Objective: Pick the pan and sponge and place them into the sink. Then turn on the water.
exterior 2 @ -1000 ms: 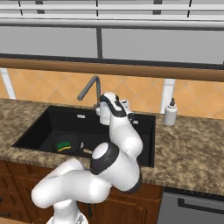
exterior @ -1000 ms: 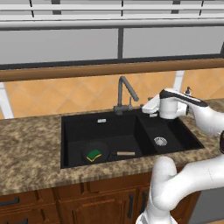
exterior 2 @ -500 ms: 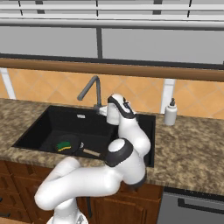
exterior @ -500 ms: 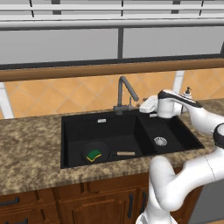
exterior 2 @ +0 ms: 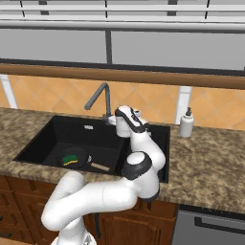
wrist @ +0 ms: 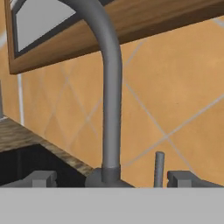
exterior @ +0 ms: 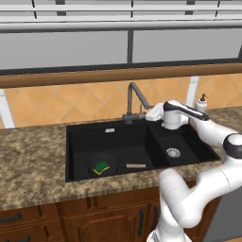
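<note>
- The gripper [exterior: 152,112] is up at the back of the sink [exterior: 85,137], right by the base of the dark grey faucet [exterior: 134,100], with its jaws spread wide and nothing between them.
- In the hand view the two finger tips [wrist: 41,178] stand either side of the faucet's upright stem [wrist: 111,109], and a thin grey lever [wrist: 159,168] rises just inside the right-hand tip; I cannot tell whether a tip touches it.
- The pan [exterior: 101,164] lies in the wide basin, near its front wall, handle [exterior: 135,166] pointing towards the divider between the basins.
- The sponge [exterior: 101,167] sits inside the pan, green side up, with a yellow edge showing.
- Pan and sponge are both well apart from the claw: lower, nearer the front of the counter and off to the claw's left.
- In the right base view the pan [exterior 2: 72,158] and sponge [exterior 2: 70,159] lie below and left of the gripper [exterior 2: 116,118], with the arm's white links rising in front of the narrow basin.
- The narrow basin's silver drain [exterior: 173,152] lies below the wrist.
- A white soap bottle [exterior 2: 185,124] stands on the speckled counter [exterior 2: 206,158] to the right of the sink.
</note>
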Available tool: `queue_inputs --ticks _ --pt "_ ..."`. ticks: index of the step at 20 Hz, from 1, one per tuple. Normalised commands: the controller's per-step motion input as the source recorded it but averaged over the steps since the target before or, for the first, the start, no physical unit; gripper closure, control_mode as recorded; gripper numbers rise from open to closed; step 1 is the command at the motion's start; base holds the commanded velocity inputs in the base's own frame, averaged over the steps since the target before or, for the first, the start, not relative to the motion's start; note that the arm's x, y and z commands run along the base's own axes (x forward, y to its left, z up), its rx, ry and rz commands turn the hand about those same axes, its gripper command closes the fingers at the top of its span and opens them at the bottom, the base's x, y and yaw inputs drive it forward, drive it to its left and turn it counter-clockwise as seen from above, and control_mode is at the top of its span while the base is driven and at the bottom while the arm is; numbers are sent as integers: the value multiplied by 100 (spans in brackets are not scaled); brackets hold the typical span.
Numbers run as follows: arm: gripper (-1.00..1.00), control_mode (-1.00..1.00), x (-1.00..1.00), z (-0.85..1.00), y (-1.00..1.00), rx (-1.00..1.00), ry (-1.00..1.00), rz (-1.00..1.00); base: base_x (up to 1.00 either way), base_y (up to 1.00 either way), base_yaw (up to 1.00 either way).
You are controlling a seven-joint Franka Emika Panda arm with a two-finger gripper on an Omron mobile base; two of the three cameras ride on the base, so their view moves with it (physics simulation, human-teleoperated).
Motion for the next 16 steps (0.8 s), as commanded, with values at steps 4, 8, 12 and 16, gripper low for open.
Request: queue_inputs --ticks 4,8,12,16 --pt "-100 -100 49 -8 0 0 0 0 0 0 0" --pt "-100 -100 47 -10 0 0 0 0 0 0 0" --pt "-100 -100 35 -16 0 1 0 1 0 0 0" --pt "-100 -100 35 -23 0 2 0 0 0 0 0"
